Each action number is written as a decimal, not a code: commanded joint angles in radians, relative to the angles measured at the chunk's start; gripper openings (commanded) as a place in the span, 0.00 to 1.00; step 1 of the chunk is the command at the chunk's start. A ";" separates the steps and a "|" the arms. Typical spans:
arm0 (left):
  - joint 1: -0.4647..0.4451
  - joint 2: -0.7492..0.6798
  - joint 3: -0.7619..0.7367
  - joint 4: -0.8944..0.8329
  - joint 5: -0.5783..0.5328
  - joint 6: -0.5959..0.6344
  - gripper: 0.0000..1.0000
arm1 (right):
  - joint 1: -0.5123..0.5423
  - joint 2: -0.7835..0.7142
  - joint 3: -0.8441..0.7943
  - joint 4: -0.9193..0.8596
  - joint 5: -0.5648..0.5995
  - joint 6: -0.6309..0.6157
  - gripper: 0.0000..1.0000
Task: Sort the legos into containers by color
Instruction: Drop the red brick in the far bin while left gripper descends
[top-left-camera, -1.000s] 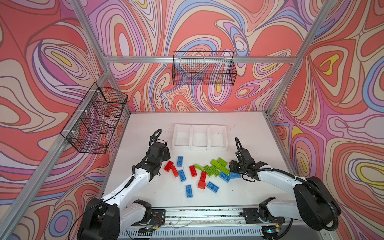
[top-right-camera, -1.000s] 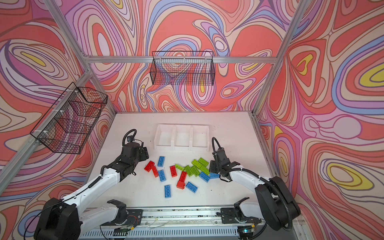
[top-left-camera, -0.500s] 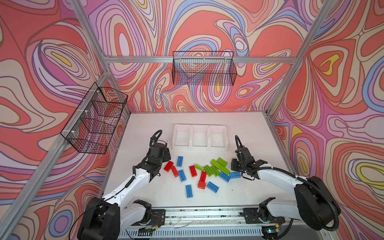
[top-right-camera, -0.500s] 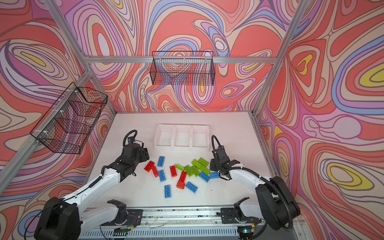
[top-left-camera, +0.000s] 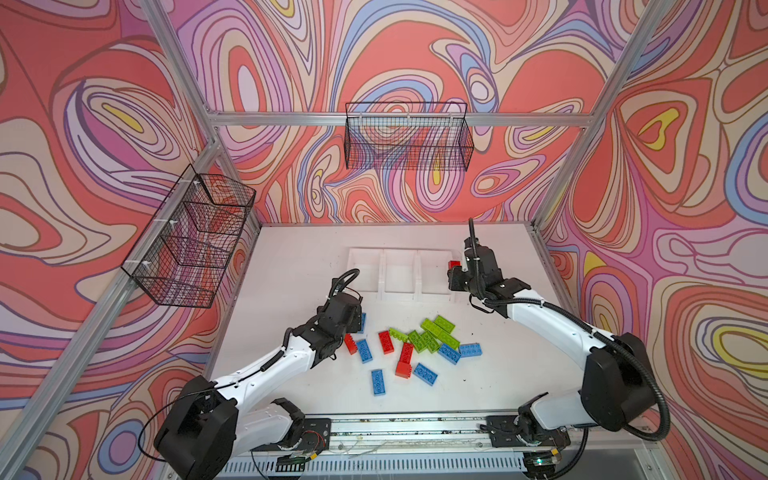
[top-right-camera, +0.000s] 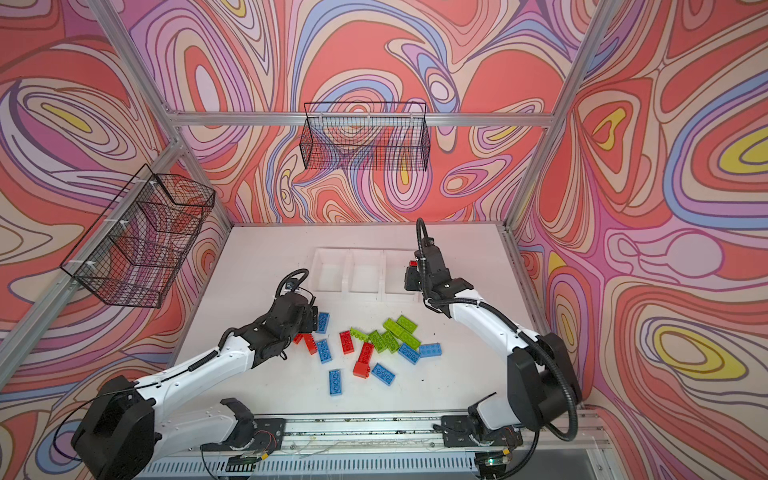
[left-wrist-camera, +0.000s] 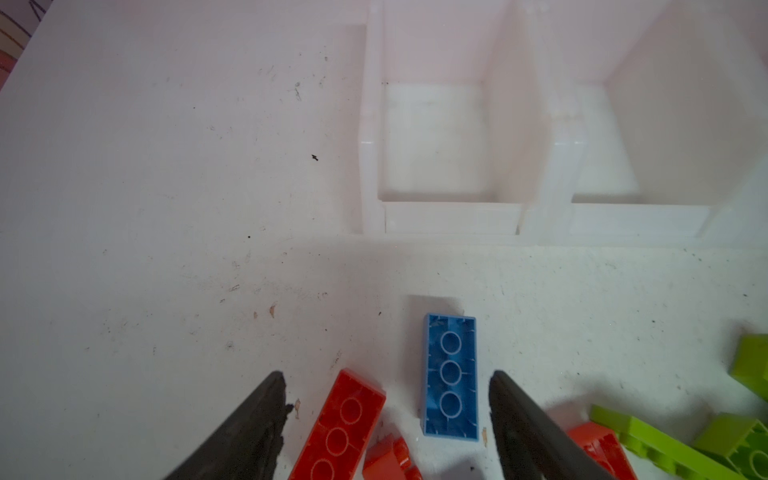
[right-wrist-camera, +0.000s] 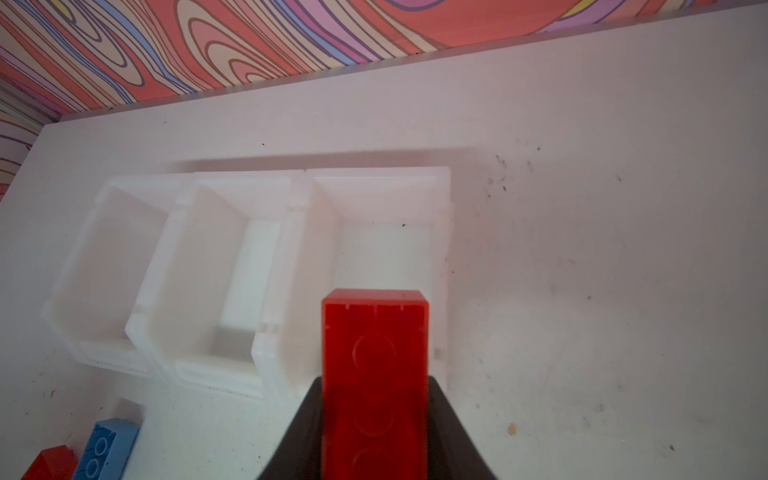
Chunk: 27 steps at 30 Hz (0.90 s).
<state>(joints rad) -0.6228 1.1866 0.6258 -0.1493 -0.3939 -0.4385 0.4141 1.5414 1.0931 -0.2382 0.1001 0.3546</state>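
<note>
Baskets (top-left-camera: 407, 141) on walls (top-left-camera: 291, 62), far from legos (top-left-camera: 432, 337)

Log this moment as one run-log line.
right end effector: shut on red rectangular plastic brick, near rightmost white plastic open-top bin | left end effector: open, above blue rectangular plastic brick

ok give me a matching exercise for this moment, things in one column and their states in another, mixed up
Things:
1 right tool
2 left tool
3 containers
4 green legos

States:
a open, holding nothing
b all three without legos inside
c shut on a red lego
d clustered on the table

Pairs: 1-c, 2-a, 3-b, 4-d
</note>
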 joint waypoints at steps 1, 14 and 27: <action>-0.020 -0.003 0.016 -0.054 -0.028 -0.026 0.79 | 0.005 0.111 0.084 0.039 -0.041 -0.035 0.31; -0.035 -0.002 -0.056 0.032 0.026 -0.061 0.79 | 0.005 0.401 0.228 0.124 -0.081 0.021 0.32; -0.035 0.190 0.015 0.136 0.072 -0.055 0.79 | 0.005 0.462 0.268 0.142 -0.072 0.072 0.60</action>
<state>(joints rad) -0.6502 1.3426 0.6029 -0.0467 -0.3412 -0.4763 0.4137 2.0281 1.3426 -0.1173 0.0288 0.4126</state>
